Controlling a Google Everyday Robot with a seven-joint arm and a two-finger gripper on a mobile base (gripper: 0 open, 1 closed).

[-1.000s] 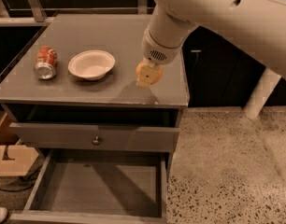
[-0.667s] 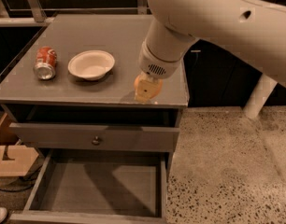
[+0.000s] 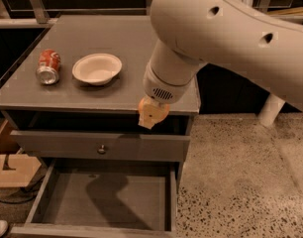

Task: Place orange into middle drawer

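Observation:
My gripper (image 3: 152,115) hangs from the big white arm, just in front of the cabinet top's front edge and above the drawers. It is closed around a small round orange-coloured thing, the orange (image 3: 154,112), which the fingers mostly cover. The middle drawer (image 3: 107,202) is pulled wide open below, with low side walls and a bare grey floor. The gripper is above its right half, well clear of the floor.
A red soda can (image 3: 48,66) lies on its side at the left of the grey cabinet top (image 3: 117,38), next to a white bowl (image 3: 97,68). A drawer front with a small round knob (image 3: 102,148) sits just under the gripper. A cardboard box (image 3: 13,168) stands at the left. The floor is speckled.
The arm has carried the gripper and the orange forward, from above the cabinet top's right side, past its front edge and lower, to above the open drawer.

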